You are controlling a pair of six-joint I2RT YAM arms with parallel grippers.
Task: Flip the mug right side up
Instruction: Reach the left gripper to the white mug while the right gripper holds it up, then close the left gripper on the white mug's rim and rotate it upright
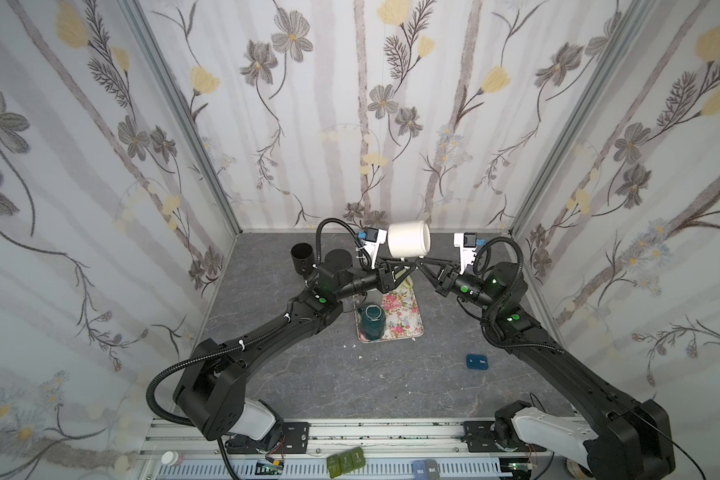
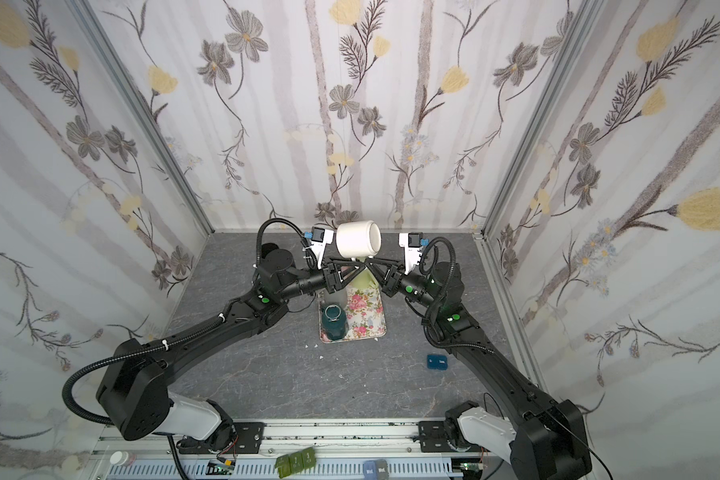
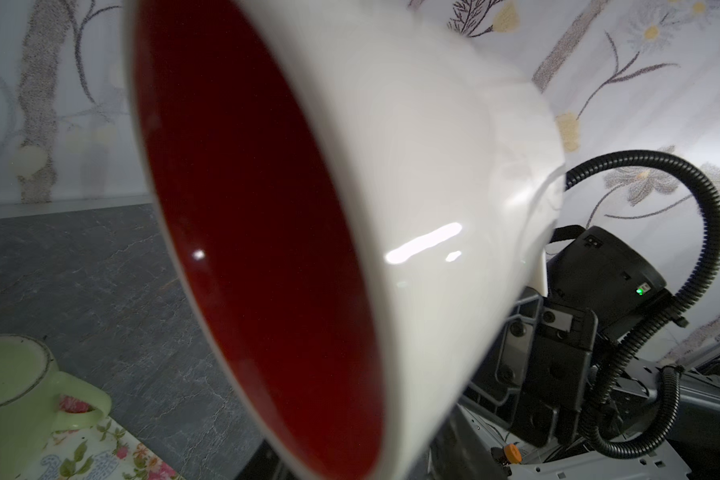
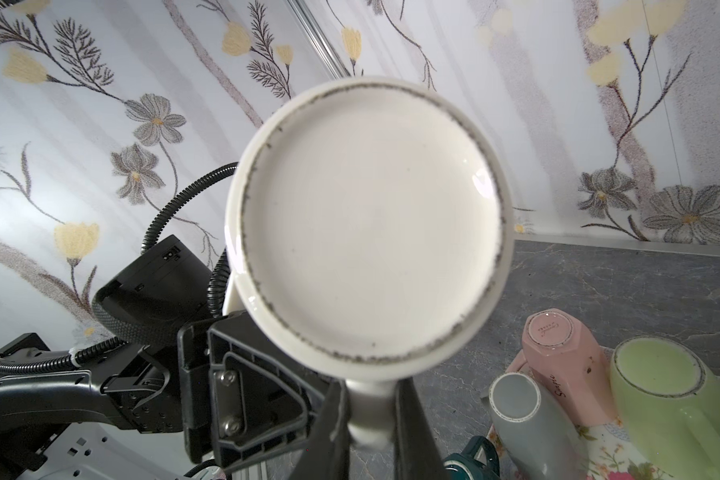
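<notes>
The mug [image 1: 408, 245] is hanging on its side in the air above the surface [image 1: 308, 374], near the floral tray [image 1: 404, 316], mouth facing the left jaws. The right jaws are clamping its handle [image 4: 368, 411]. The left jaws are sitting just beside the mug; they are partly open.

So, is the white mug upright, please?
Tipped: the white mug lies on its side in mid-air, handle clamped by the right gripper.
</notes>
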